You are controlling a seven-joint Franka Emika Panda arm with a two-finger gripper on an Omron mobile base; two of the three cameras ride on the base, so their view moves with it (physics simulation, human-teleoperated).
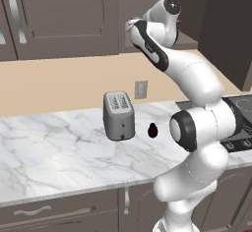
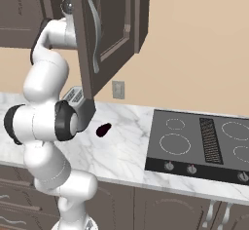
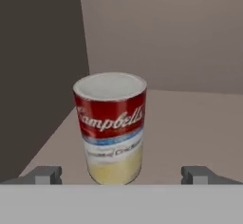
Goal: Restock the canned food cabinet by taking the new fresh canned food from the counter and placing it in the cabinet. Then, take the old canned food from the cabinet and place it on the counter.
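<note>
Hand view puts my gripper [image 3: 121, 175] spread wide, empty, before the upright soup can [image 3: 110, 127] on the cabinet [image 3: 190, 128] shelf; pushing in off-centre, I risk toppling it.

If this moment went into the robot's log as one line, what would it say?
gripper: open, level with soup can | can: upright on cabinet shelf, not held | counter: toaster, dark object

Soup can [image 3: 110, 127], red/white label, upright on cabinet shelf board [image 3: 190, 123], near left wall. Counter [image 1: 54, 147]: white marble w/ grey veins, small dark item [image 1: 152, 130] on it.
</note>
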